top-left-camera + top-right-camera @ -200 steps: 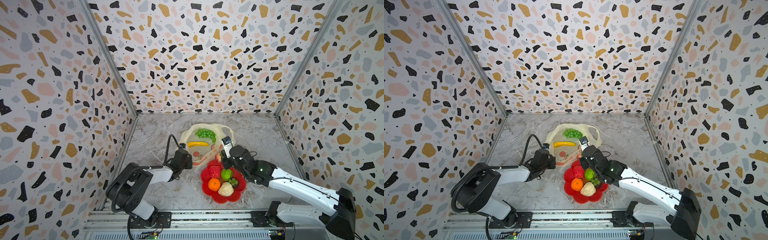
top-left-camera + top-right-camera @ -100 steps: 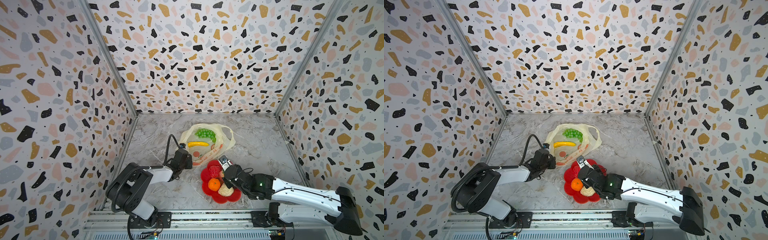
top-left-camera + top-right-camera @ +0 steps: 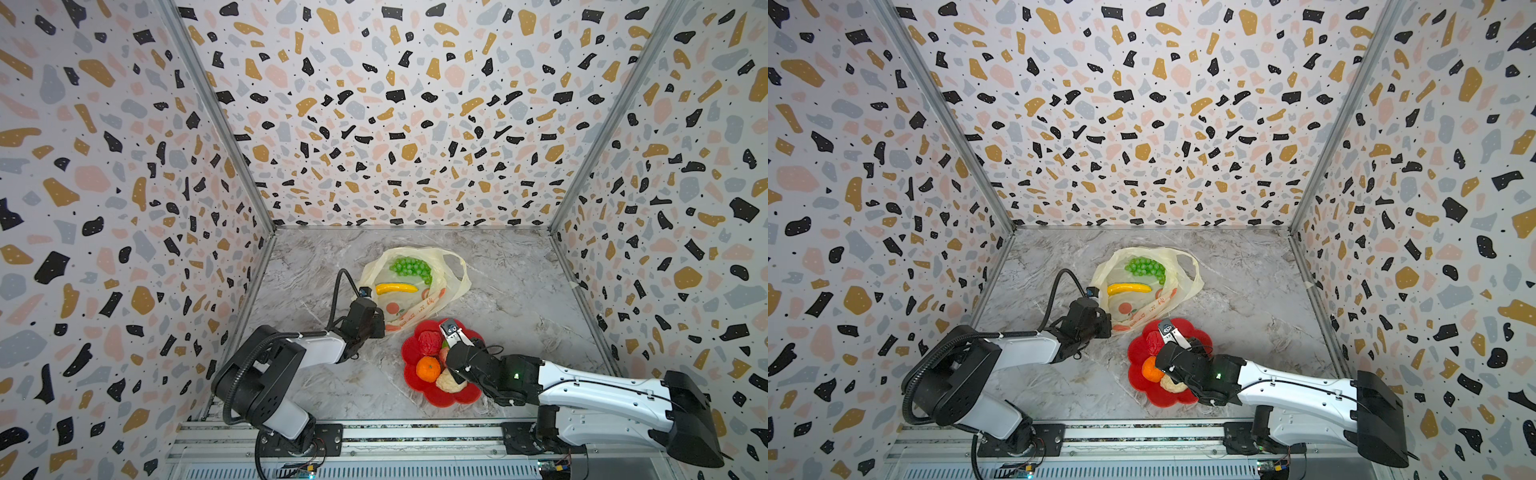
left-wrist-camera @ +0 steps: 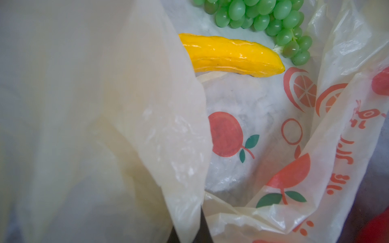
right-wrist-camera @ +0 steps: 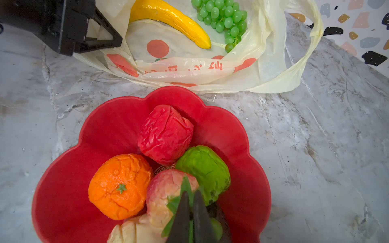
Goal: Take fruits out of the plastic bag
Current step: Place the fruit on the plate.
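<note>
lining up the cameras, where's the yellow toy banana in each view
In a top view: the yellow toy banana lies in the open cream-yellow plastic bag, just robot-side of the green toy grape bunch.
In a top view: same spot, banana beside the grapes.
Left wrist: banana beside the grapes, one end hidden by a bag fold.
Right wrist: banana in the bag, beyond the red flower-shaped dish.
Shared landmark: the grape bunch, next to it everywhere.

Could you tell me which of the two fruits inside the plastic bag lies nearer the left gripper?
The yellow banana: it lies between the green grape bunch and the left gripper, which pinches the plastic bag.
</note>
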